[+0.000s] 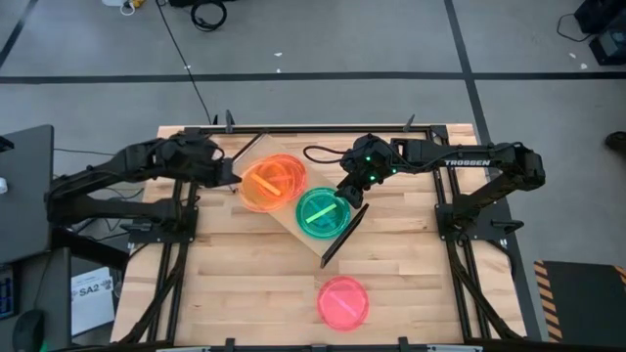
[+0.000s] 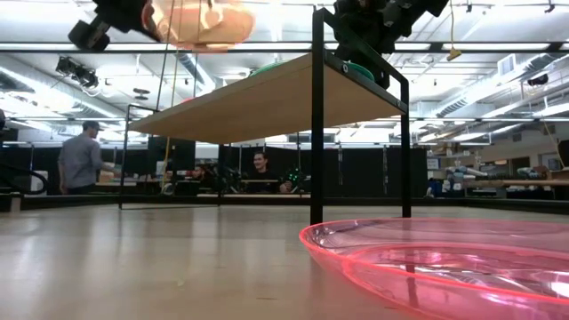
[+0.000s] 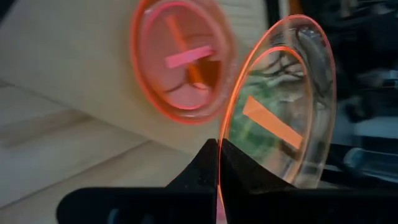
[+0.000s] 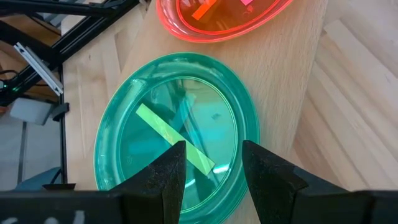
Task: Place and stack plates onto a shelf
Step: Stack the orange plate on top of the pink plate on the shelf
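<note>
The shelf (image 1: 296, 232) is a light-wood board on dark end panels, lying diagonally across the table. An orange and pink stack of plates (image 1: 286, 172) and a green stack (image 1: 323, 212) rest flat on it. A single pink plate (image 1: 343, 301) lies flat on the tabletop, near the near edge. My left gripper (image 1: 235, 178) is at the shelf's left end, shut on an orange plate (image 3: 280, 118) beside the orange stack (image 3: 180, 62). My right gripper (image 4: 214, 177) is open above the green plate (image 4: 161, 124), near its rim; I see no contact. My left gripper pinches the orange plate's rim (image 3: 222, 155) between its two shut fingers. The plate is somewhat tilted, rising away from the fingertips. It is lifted above the shelf board, next to the orange and pink stack.
The shelf board (image 2: 267, 98) stands raised on thin dark legs (image 2: 316, 133). The pink plate (image 2: 444, 258) sits close to the low camera. Bare slatted tabletop (image 1: 235, 284) lies left of the pink plate. People show in the room behind the table.
</note>
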Controlling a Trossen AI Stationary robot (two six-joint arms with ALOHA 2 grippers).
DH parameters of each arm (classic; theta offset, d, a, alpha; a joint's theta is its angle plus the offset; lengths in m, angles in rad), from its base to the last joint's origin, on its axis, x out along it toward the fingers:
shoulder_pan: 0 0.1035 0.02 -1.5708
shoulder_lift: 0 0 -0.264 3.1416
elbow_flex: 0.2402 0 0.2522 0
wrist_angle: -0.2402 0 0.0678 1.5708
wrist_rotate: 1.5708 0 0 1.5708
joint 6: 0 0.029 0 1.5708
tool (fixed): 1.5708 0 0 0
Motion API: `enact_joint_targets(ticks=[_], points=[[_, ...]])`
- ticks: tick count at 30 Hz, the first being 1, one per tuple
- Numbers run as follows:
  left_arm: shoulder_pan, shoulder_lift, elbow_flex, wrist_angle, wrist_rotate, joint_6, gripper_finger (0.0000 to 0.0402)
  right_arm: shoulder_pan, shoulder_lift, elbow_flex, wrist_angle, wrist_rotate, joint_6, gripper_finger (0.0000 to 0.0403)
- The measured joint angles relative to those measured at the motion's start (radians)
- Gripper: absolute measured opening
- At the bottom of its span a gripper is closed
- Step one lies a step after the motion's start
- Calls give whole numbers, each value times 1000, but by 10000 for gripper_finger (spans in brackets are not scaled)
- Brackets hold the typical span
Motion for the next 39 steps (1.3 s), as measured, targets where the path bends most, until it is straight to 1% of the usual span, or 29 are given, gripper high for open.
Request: enact_joint_targets(ticks=[3, 9, 12, 19, 24, 27, 39], points=[[1, 26, -1, -40, -21, 26, 7, 0, 0, 0, 0, 0, 0, 163], [1, 99, -1, -16, -35, 52, 7, 0, 0, 0, 0, 0, 0, 163], [19, 140, -1, -18, -38, 65, 7, 0, 0, 0, 1, 0, 0, 163], [112, 221, -1, 27, -39, 136, 7, 0, 0, 0, 1, 5, 0, 163], [185, 259, -2, 66, -8, 178, 7, 0, 0, 0, 2, 6, 0, 163], [210, 275, -2, 69, -2, 190, 7, 0, 0, 0, 1, 7, 0, 163], [206, 328, -2, 67, 1, 196, 8, 0, 0, 0, 2, 7, 0, 163]])
